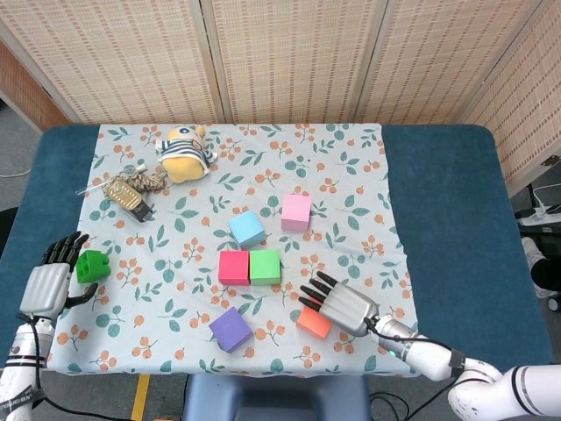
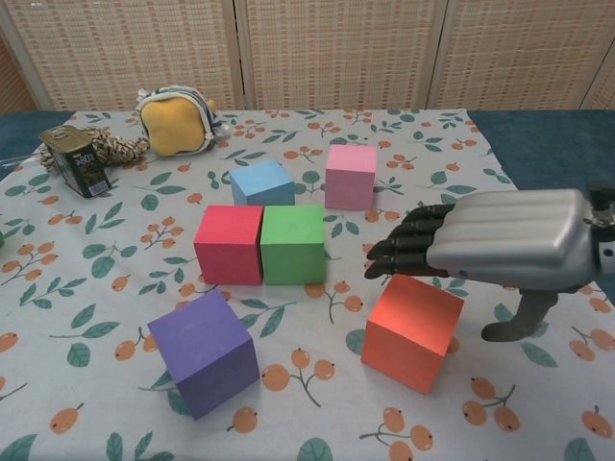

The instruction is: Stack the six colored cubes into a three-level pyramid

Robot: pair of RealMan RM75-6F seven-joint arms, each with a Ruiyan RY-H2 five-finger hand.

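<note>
Chest view showed the right hand [image 2: 480, 245] hanging open over the orange cube [image 2: 412, 330], palm down, fingers spread toward the left and holding nothing, the thumb hanging off the cube's right side. Whether the palm touched the cube's top I could not tell. That cube sat near the front of the surface [image 2: 538, 413], right of the purple cube [image 2: 204, 351]. Farther back the red cube [image 2: 229, 244] and green cube [image 2: 293, 243] stood side by side and touching, the start of a base row; the blue cube [image 2: 261, 182] lay just behind them and the pink cube [image 2: 350, 176] further right. Nothing was stacked yet, so the pyramid looked barely begun. The step in hand seemed to be taking the orange cube, probably as the third base block. To do it well, the hand should settle square over the cube, thumb on one face and fingers on the opposite one, and close evenly so it does not twist; then set it flush against the green cube and in line, without nudging the pair. Head view showed the left hand [image 1: 46, 279] at the far left edge, open and holding nothing, fingertips just beside a small green block [image 1: 91, 264].
</note>
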